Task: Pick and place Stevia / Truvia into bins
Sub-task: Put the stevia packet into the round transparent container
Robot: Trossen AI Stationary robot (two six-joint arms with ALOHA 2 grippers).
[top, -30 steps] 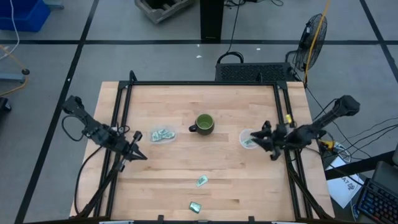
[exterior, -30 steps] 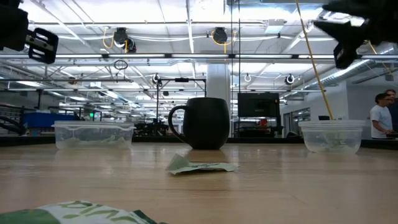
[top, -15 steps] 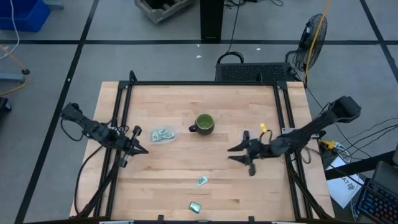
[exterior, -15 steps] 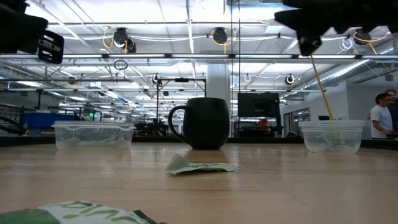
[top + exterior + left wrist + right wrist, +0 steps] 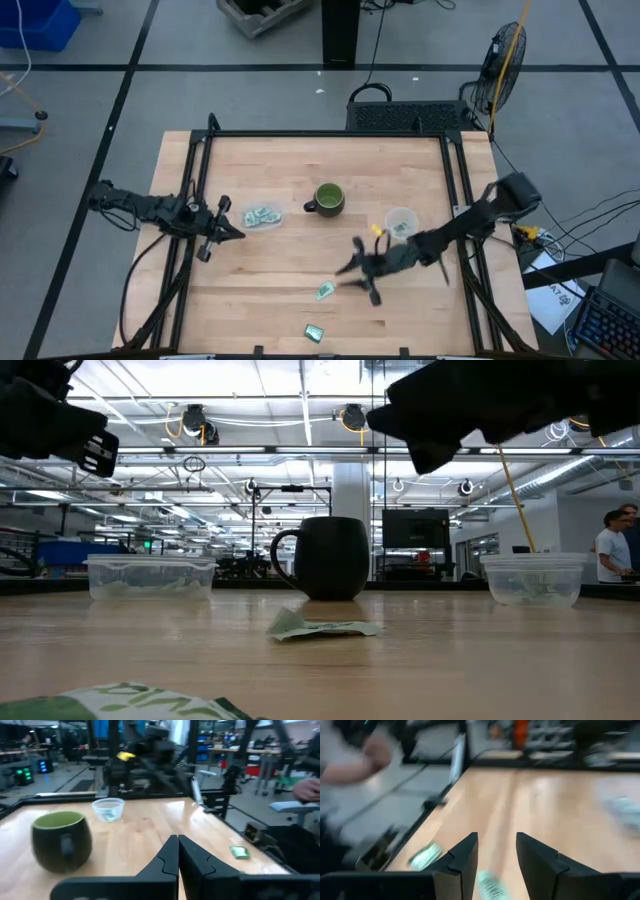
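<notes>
Two pale green and white packets lie flat on the near half of the table: one (image 5: 324,291) just ahead of my right gripper (image 5: 352,274), the other (image 5: 314,331) by the near edge. My right gripper is open and holds nothing; its wrist view shows both packets (image 5: 426,855) (image 5: 490,885) blurred beyond the fingers. The left clear bin (image 5: 262,216) and the right clear bin (image 5: 401,222) each hold packets. My left gripper (image 5: 226,229) hovers shut and empty just left of the left bin.
A dark green mug (image 5: 328,199) stands between the two bins, toward the far side. A black frame (image 5: 452,170) runs along the table's edges. In the low view the middle packet (image 5: 322,627) lies in front of the mug (image 5: 330,557). A person's arm (image 5: 365,757) shows beyond the table.
My right gripper has swung quickly from above the right bin toward the table's left and near edge, and now hovers beside the middle packet. My left gripper has drifted slightly toward the left bin. The packets, bins and mug have stayed in place.
</notes>
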